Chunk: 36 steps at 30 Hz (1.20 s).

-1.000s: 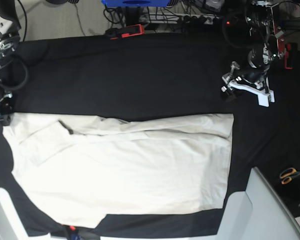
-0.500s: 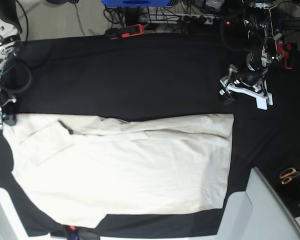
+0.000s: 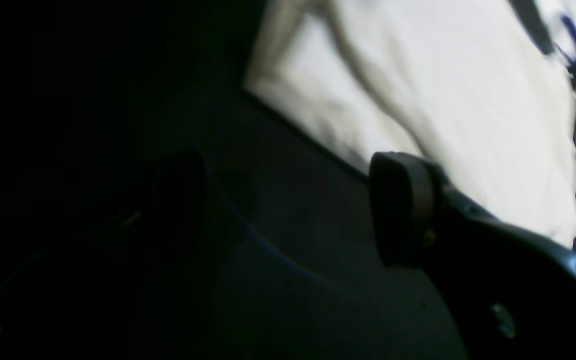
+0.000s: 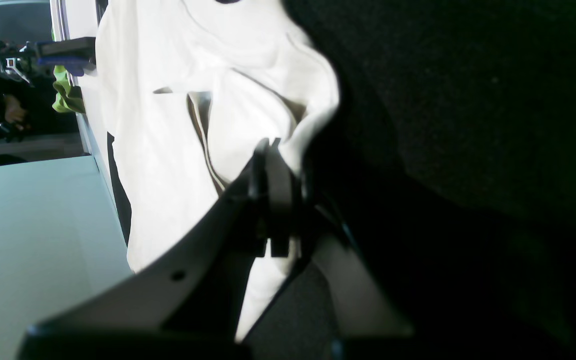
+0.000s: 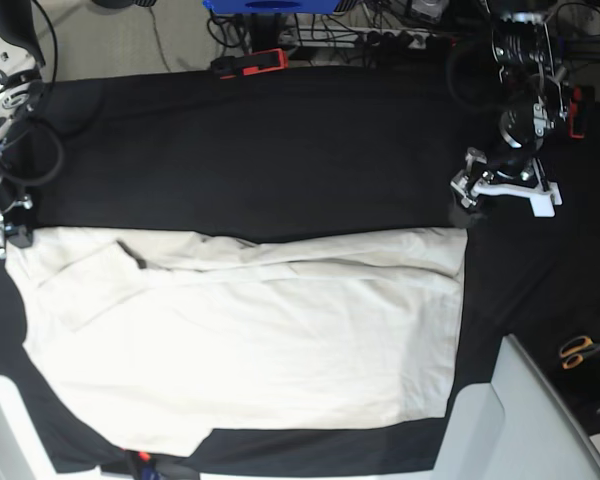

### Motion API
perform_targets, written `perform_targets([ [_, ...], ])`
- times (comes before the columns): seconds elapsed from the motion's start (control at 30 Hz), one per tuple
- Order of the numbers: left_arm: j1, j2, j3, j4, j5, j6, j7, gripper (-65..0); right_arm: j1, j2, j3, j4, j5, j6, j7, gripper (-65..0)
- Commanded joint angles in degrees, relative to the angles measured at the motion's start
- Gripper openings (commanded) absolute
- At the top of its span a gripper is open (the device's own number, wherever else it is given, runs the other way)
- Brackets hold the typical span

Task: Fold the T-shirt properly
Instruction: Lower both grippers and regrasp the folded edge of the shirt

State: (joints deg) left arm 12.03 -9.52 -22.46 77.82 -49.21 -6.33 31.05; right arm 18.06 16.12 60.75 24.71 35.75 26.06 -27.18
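The right gripper (image 4: 274, 192) is sitting closed at the corner of the T-shirt (image 5: 250, 330) nearest the left edge of the table cloth (image 5: 280, 150), as the base view frames it. In the right wrist view its jaws are pressing together with cream fabric bunching around them, so it is judged to be pinching that corner. The left gripper (image 3: 288, 210) is standing open, jaws well apart, over bare black cloth; the shirt's edge is lying just beyond its fingertips (image 3: 400, 205), not between them.

The shirt is lying flat across the near half of the table cloth, long axis running left to right, partly folded along its far edge. Each arm is attending its own end; the left one has not yet reached fabric.

Against the earlier base frames, the right gripper has shut on the corner, while the left gripper has swung nearer the shirt's far right corner and widened its jaws. The shirt itself has not shifted.
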Motion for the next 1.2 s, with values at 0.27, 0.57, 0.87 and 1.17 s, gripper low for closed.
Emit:
perform_targets([
  [0.27,-8.2,-0.1,0.0,-11.2,-0.9,-0.8,-0.8,-14.6,0.4,0.6,0.0,0.2,0.5,0.3,-0.3,-64.8],
  [0.57,-11.9,0.1,0.7,-17.9,-0.9,-0.8,-5.3,-14.6,0.4,0.6,0.0,0.2,0.5,0.3,-0.3,-65.0],
  [0.87,-13.0,0.2,0.8,-17.9,-0.9,-0.8,-5.6,-14.8,0.4,0.6,0.0,0.3,0.5,0.3,-0.3,-65.0],
  [1.17,-15.2,2.2,2.5,-18.0,-0.9,-0.8,-5.8,-14.8,0.4,0.6,0.0,0.3,0.5,0.3,-0.3,-65.0],
])
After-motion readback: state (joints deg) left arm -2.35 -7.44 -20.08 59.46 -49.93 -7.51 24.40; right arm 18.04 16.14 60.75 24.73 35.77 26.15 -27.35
